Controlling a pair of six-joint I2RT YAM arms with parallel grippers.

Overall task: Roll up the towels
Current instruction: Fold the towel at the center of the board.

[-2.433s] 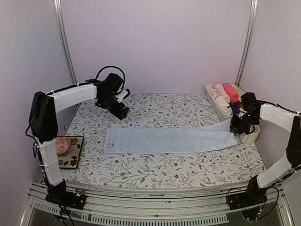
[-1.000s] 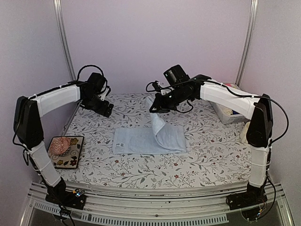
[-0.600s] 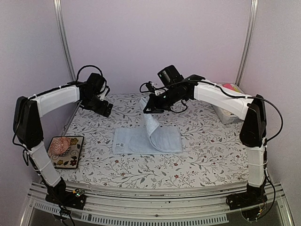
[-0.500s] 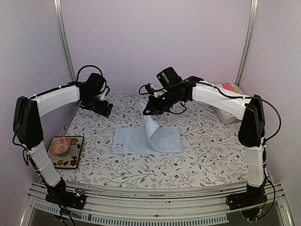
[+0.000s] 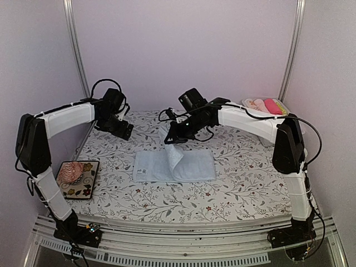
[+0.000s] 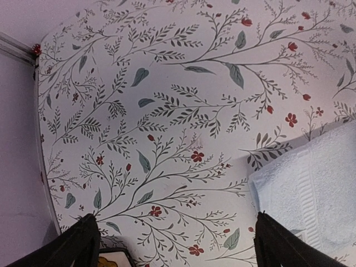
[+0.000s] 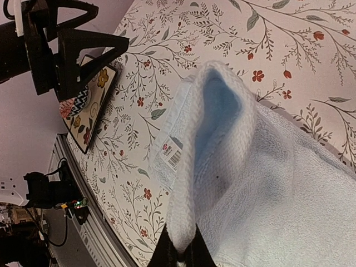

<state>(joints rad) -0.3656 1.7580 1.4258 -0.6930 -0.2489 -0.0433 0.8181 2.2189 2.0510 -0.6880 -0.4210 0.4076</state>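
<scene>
I have the light blue towel [image 5: 194, 167] lying in the middle of the floral table [image 5: 233, 194], its long side running left to right. One end is lifted off the table and curls up and over the flat part in an open loop.

My right gripper [image 5: 168, 139] has its jaws pinched tight on the edge of that lifted end. It sits above the table's middle, a little toward the far side. In the right wrist view the fold gapes open straight out from the fingertips, and the towel's white label [image 7: 172, 153] shows at the edge of the lower layer.

My left gripper [image 5: 123, 131] hangs over the table's far-left part, jaws spread wide and gripping nothing, apart from the towel. Its wrist view catches only a corner of the towel at the right edge.

On the table's left edge sits a patterned tray [image 5: 92, 181] carrying a pink knitted lump [image 5: 72, 172]. At the table's far-right corner stands a bin [image 5: 245, 105] with rolled cloths inside.
</scene>
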